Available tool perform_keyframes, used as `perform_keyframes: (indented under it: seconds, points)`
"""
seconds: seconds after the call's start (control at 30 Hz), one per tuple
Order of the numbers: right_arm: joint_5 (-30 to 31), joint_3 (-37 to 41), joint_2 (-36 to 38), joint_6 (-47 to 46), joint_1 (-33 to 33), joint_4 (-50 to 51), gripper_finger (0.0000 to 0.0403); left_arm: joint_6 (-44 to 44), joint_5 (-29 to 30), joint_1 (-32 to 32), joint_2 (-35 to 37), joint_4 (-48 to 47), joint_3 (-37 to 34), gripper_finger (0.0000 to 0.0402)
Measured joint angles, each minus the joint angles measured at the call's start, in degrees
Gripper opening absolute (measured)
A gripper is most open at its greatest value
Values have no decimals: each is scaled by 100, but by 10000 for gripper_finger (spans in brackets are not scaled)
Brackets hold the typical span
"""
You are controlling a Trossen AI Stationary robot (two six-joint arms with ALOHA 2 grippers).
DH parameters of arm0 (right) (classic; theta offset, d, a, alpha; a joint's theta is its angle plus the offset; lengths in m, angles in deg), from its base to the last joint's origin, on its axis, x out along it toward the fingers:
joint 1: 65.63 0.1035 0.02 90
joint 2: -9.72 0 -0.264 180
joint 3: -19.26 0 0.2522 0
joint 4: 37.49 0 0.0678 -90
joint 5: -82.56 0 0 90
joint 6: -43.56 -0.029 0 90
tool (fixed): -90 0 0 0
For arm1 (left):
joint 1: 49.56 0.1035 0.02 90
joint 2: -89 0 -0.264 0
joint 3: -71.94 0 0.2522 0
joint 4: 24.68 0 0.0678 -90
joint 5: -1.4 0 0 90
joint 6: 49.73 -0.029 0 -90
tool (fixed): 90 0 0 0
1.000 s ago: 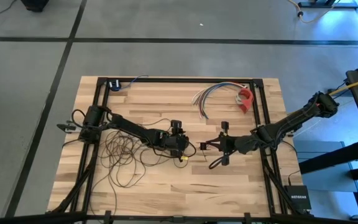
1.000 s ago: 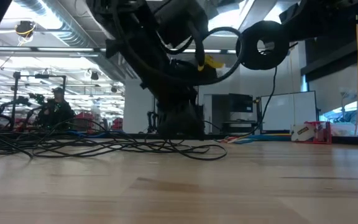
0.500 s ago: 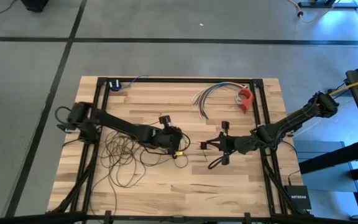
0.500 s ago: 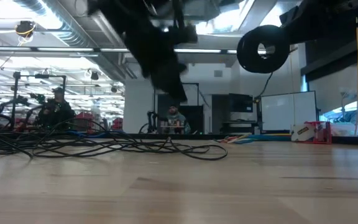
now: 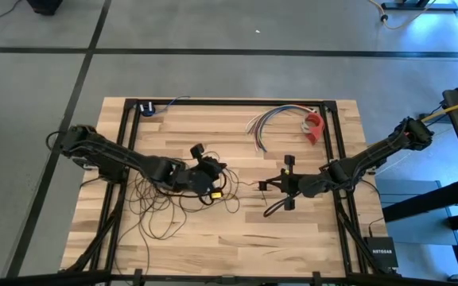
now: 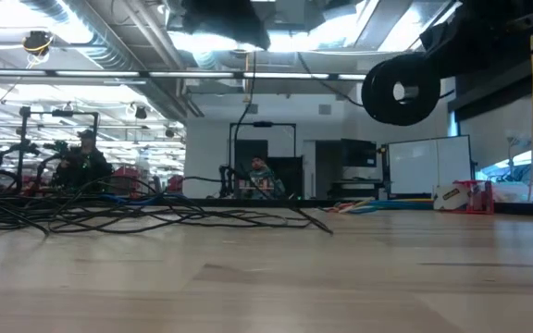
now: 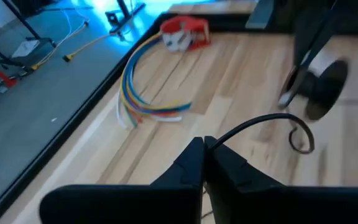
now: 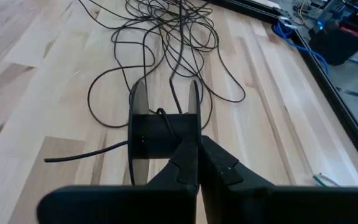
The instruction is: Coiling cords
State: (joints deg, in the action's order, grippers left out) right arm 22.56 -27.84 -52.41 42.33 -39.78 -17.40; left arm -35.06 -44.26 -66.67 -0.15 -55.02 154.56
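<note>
My left gripper [image 7: 204, 144]: jaws clenched on the cords [image 5: 159, 208], one strand leaving at my fingertips. My right gripper [image 8: 197, 144]: clenched on the black spool [image 8: 164, 138]; cord loops lie on the table [image 5: 293, 230] just beyond it.

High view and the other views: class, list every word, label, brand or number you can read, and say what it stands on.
"NETGEAR": on the small black box beside the table's right edge, high view.
White label on the red spool, left wrist view: too blurred to read.
Nothing else is readable in any view.
</note>
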Motion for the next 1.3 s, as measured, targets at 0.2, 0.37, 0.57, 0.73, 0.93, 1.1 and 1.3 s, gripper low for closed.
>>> perform_keyframes:
  seconds: [0.2,0.37,0.57,0.73,0.93,1.1,1.3]
  points:
    - [185,0,-47,-2,0,1,2,94,-4,-87,1,919,0,2]
    - [766,0,-339,-158,-2,-27,2,6,-19,-238,-2,1639,0,4]
    - [1813,2,-713,-214,-2,-514,2,-6,-26,-399,-141,2065,2,3]
    - [2189,2,-835,-152,-234,-968,2,-34,-61,-432,-389,2557,2,2]
    - [1915,2,-833,-58,-649,-1523,2,-295,-113,-426,-788,3398,2,5]
    - [1584,2,-833,-35,-758,-1686,2,-492,-217,-419,-1102,4039,2,2]
    - [1349,2,-832,3,-752,-2003,2,-491,-366,-419,-1512,4217,2,2]
